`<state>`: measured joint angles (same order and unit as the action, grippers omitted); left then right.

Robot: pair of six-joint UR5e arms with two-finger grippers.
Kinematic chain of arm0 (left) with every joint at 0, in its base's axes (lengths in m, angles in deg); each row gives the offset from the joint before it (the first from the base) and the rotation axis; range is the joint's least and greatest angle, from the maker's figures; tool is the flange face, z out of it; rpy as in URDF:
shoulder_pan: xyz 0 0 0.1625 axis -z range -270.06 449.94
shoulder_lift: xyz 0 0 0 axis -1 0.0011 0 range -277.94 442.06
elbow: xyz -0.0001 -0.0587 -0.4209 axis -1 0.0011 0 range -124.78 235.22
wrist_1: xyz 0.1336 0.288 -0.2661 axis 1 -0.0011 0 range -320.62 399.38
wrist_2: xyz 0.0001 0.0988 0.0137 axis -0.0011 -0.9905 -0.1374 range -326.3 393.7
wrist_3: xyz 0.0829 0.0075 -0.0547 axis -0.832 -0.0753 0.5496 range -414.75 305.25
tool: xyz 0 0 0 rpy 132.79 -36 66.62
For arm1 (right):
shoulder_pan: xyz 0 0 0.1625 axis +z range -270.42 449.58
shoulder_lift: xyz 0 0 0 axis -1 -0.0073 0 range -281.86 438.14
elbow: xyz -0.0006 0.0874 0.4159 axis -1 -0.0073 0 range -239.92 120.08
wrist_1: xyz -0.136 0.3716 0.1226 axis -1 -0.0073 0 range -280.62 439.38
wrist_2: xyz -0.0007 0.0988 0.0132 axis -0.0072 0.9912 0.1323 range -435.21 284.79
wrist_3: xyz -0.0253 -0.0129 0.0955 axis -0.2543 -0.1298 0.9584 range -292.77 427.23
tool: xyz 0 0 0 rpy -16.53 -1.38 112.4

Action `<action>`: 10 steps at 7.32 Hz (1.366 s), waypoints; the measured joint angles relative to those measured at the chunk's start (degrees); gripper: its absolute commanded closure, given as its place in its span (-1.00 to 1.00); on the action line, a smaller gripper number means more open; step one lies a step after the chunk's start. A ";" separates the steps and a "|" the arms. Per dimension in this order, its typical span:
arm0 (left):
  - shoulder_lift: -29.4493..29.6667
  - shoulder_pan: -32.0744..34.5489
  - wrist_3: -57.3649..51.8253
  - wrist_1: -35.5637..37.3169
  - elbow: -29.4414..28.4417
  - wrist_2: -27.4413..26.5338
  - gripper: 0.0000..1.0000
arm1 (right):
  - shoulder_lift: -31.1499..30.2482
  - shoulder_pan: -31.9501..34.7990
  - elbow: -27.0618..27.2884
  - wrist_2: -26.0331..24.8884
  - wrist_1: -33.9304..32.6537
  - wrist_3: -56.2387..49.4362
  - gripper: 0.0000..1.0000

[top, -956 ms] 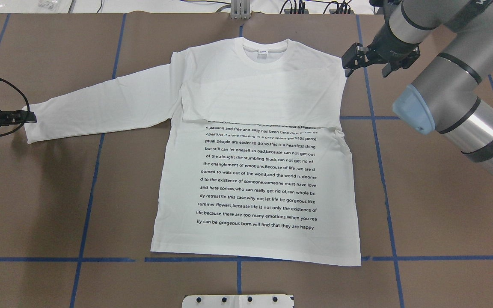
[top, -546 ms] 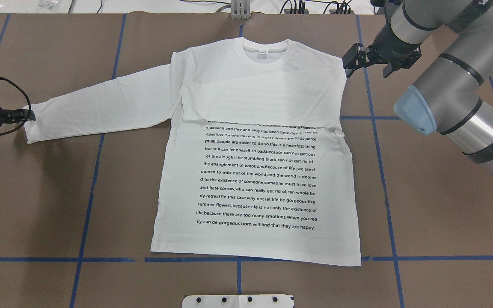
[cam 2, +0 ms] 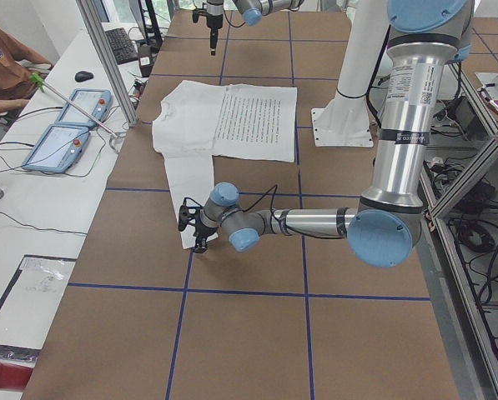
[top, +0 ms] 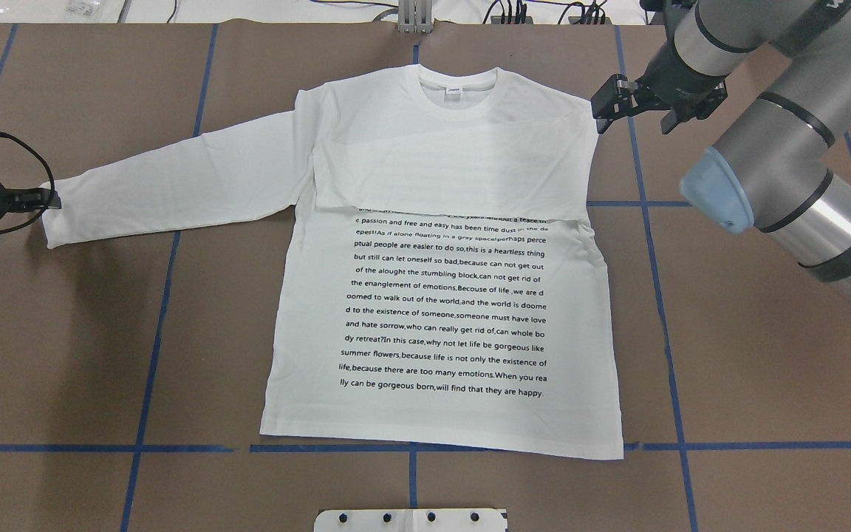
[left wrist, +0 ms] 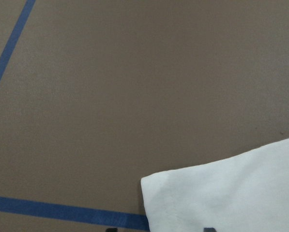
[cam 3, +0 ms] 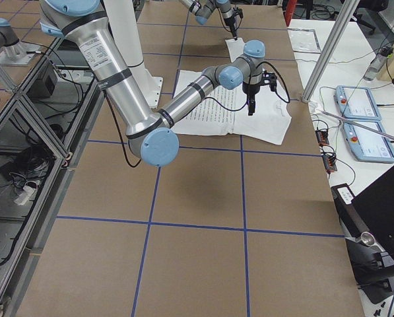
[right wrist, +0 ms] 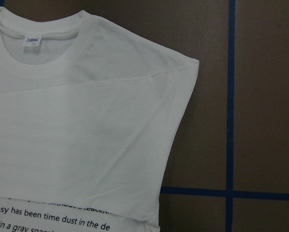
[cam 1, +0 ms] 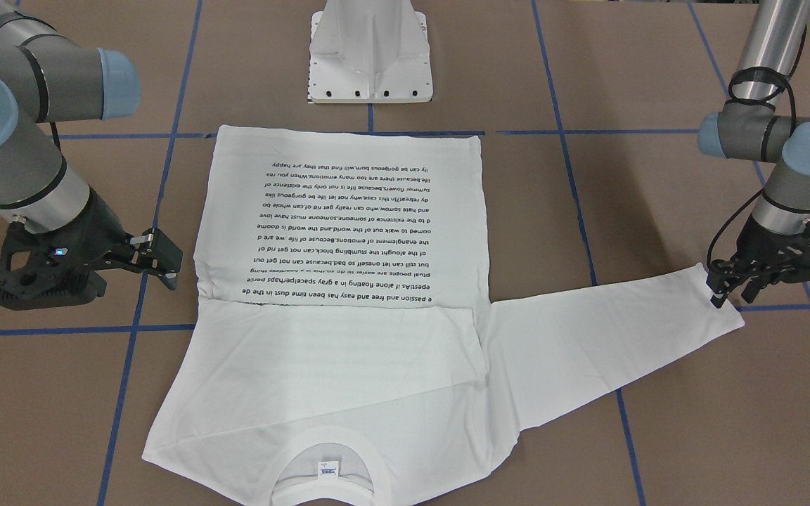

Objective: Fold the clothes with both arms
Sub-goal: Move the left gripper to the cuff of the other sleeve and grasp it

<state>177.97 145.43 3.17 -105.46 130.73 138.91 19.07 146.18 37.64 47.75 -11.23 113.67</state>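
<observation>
Black and spread, the left pincer [top: 49, 199] sits low at the cuff [left wrist: 183, 193]. The wrist view shows two dark fingertips apart, with the cuff's corner between them, so I judge it open around the cloth and not yet gripping. That cuff is the part of the shirt [top: 440, 310] farthest from the collar [top: 459, 112], at the end of a sleeve [top: 174, 181] stretched out to the robot's left. The right pincer [top: 638, 111] is also open and holds nothing. It hovers on the other side of the collar, just beside the shoulder [right wrist: 183, 67] and apart from it. The shirt lies flat on the brown counter [top: 728, 332], print up, with the collar on the far side from the robot. The other sleeve [top: 455, 170] is already laid across the chest below the collar, covering the top lines of text. The step in hand looks like folding in the second sleeve. The next move calls for the left pincer to close on the cuff, lift it just clear and carry it across below the collar, onto the sleeve already there. The right pincer may need to pin the shoulder so the body does not drag.
</observation>
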 measured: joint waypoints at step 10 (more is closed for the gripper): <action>0.03 -1.14 0.22 0.13 0.21 -0.09 0.49 | -0.09 0.00 0.35 -0.09 0.00 0.67 -0.99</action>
<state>178.00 144.29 3.39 -105.33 130.94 138.82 18.99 146.18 37.99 47.66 -11.24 114.34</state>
